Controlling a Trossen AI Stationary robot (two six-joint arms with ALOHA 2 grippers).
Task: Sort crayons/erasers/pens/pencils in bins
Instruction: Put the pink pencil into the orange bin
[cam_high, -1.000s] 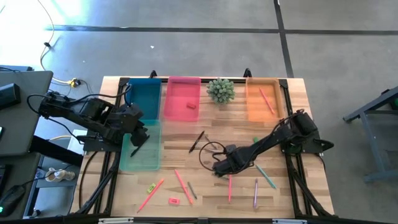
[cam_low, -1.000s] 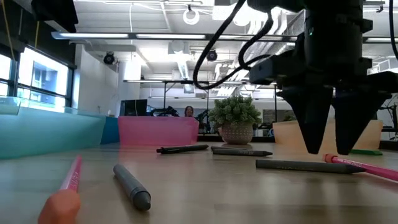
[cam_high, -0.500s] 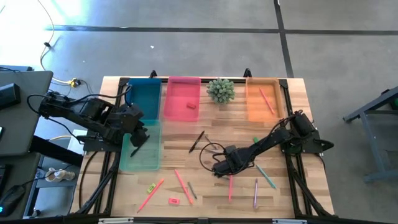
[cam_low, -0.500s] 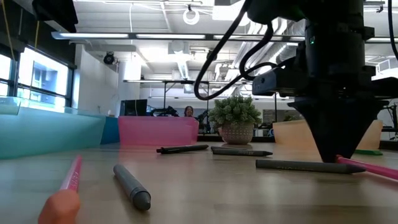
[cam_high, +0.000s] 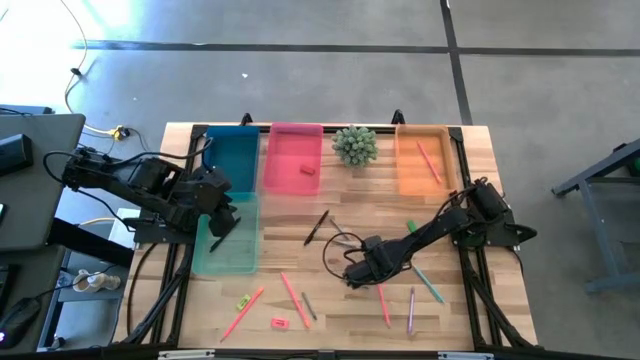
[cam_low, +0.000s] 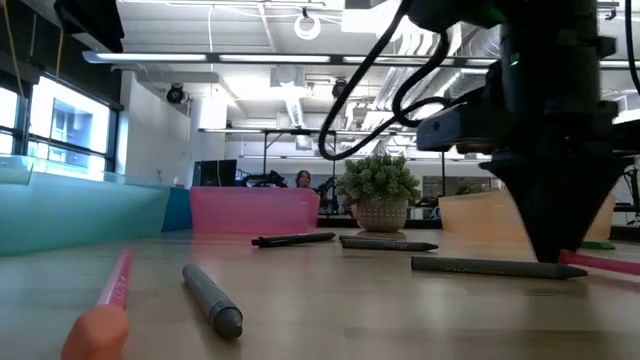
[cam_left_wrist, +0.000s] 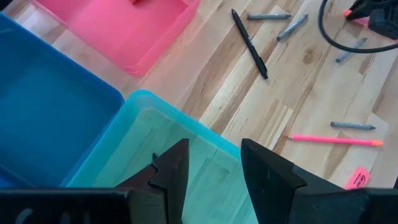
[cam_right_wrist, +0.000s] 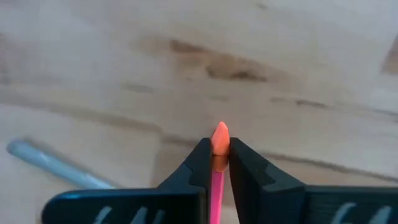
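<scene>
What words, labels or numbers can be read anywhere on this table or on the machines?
None can be read.
The pink eraser carries dark marks, too small to read.
The pink pencil and grey pen show no legible print.
The bins and both arms show no readable label.

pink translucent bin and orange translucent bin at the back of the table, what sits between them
A round spiky green plant stands between the pink translucent bin and the orange translucent bin, apart from both. The high view shows it.
</scene>
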